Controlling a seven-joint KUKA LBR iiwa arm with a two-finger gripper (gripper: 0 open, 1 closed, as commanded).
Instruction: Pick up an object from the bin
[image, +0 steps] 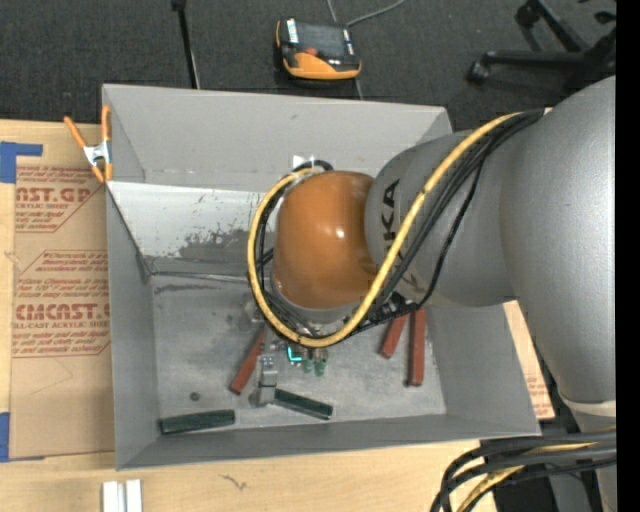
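My gripper (266, 382) reaches down below the orange cover to the bin floor, left of the middle near the front. A red-brown stick (246, 366) lies slanted just to its left, touching or nearly touching it. A dark green stick (304, 404) lies flat just to its right and a little nearer the front wall. I cannot tell whether anything is in the gripper.
Another dark green stick (197, 423) lies by the front left corner. Two red-brown sticks (392, 336) (415, 350) lie to the right, partly under the arm. The arm and its cover hide the bin's middle and back right.
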